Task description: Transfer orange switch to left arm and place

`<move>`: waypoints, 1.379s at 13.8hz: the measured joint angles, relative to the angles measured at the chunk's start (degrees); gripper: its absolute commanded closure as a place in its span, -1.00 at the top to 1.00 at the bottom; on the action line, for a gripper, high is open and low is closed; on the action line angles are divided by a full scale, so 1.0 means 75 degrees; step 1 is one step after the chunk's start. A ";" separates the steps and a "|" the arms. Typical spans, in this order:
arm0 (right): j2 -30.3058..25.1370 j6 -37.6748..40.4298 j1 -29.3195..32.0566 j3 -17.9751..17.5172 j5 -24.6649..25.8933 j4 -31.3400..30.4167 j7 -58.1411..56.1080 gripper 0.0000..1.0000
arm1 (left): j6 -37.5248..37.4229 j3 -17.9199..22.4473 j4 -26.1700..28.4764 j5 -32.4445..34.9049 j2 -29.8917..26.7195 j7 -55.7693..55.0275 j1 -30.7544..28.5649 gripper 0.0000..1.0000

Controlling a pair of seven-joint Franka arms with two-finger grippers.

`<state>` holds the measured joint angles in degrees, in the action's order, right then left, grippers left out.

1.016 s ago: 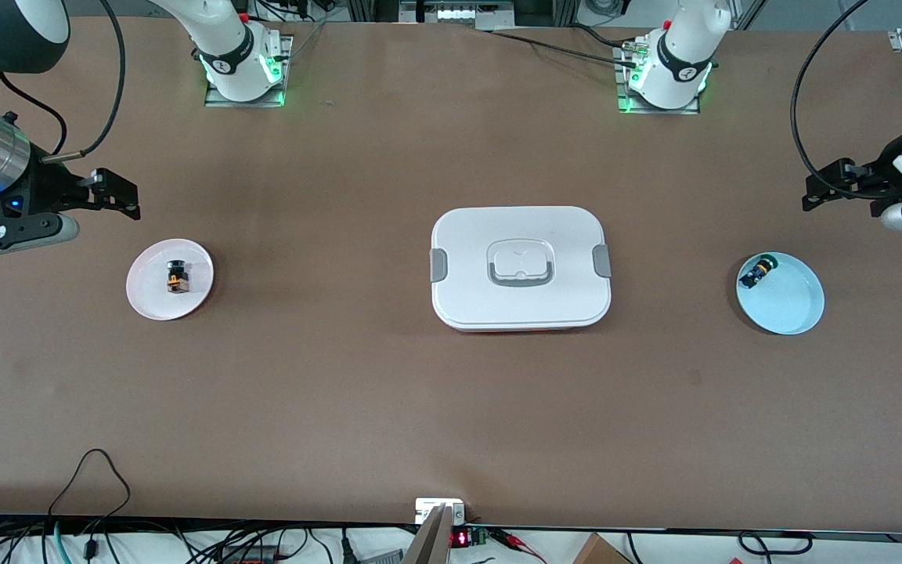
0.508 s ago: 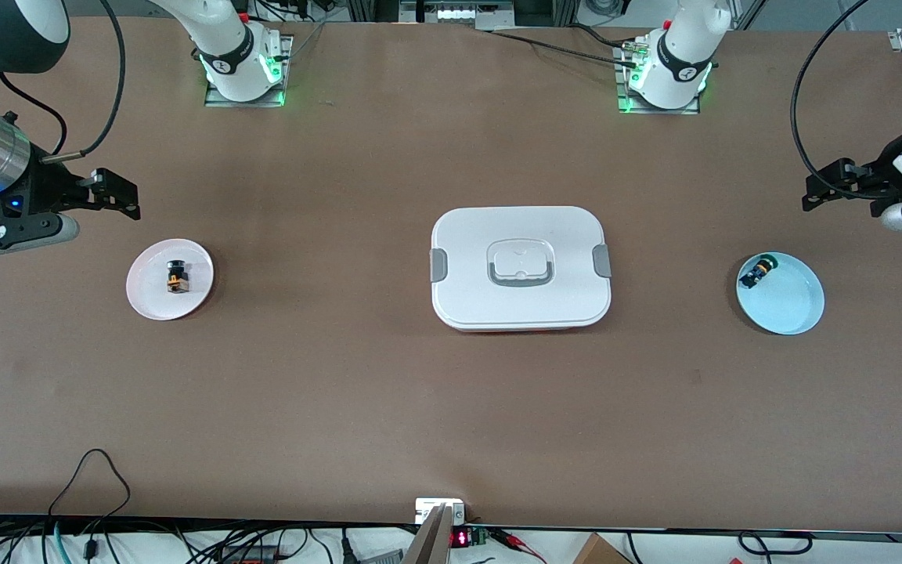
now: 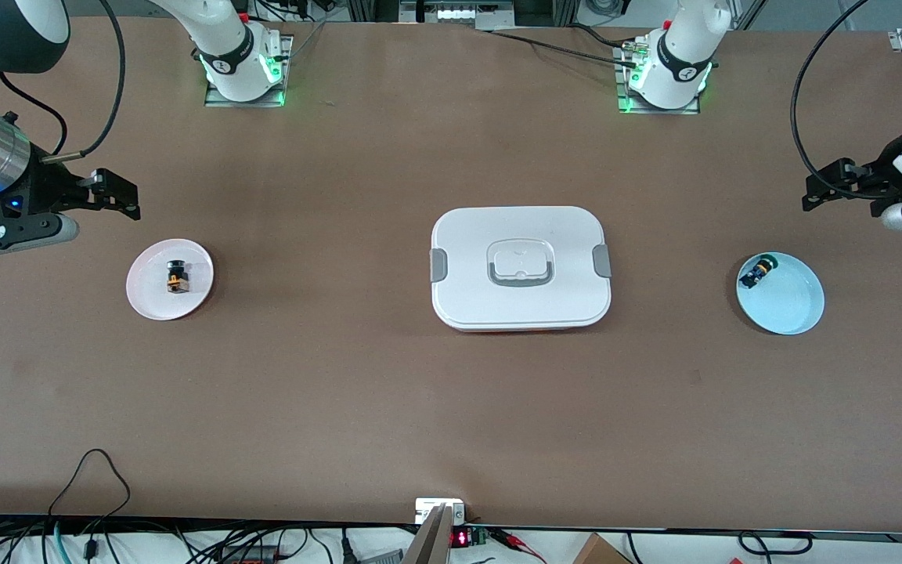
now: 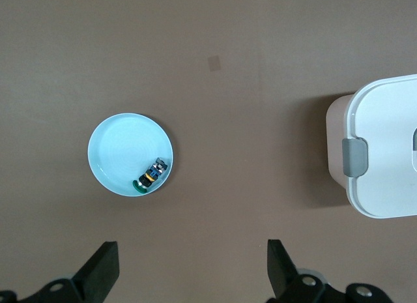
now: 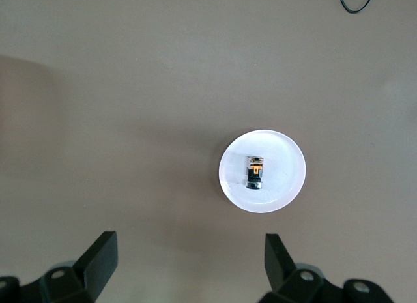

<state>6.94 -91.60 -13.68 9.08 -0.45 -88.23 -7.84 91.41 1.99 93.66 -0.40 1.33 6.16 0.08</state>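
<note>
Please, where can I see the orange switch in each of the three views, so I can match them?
Front view: orange switch lies on the pink plate, toward the right arm's end of the table.
Left wrist view: not in it.
Right wrist view: on that plate, beyond the right-hand finger.
Shared landmark: the pink plate.

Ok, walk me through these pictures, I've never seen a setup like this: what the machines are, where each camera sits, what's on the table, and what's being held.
Two white robot arms stand at a brown table. The wide picture looks down from a high camera facing them. The other two come from cameras on the arms' wrists, looking down past each gripper's fingers.

The right gripper hangs open near a pink plate holding the orange switch. The left gripper hangs open near a light blue plate holding a small blue-yellow part. A big white lidded box sits mid-table between the plates.

Nothing is held yet.
</note>
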 measured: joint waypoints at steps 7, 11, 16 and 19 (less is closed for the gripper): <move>0.0110 -0.0201 0.0001 -0.0001 -0.0014 0.0002 0.0024 1.00 | 0.0000 0.0000 0.0000 0.0000 0.0000 0.0000 0.0000 1.00; 0.0146 -0.0148 -0.0198 -0.0018 -0.0031 0.0005 0.0022 1.00 | 0.0000 0.0000 0.0000 0.0000 0.0000 0.0000 0.0001 1.00; 0.0353 0.0405 -0.0490 -0.0038 -0.0031 0.0003 -0.0770 1.00 | 0.0000 0.0000 0.0000 0.0000 0.0000 0.0000 0.0002 1.00; 0.0395 0.0511 -0.0535 -0.0035 -0.0025 -0.0137 -0.2211 1.00 | 0.0000 0.0000 0.0000 0.0000 0.0000 0.0000 0.0002 1.00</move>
<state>9.91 -87.77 -17.69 8.82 -0.64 -89.26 -24.42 91.41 1.99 93.65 -0.40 1.32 6.16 0.10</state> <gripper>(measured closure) 0.000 0.000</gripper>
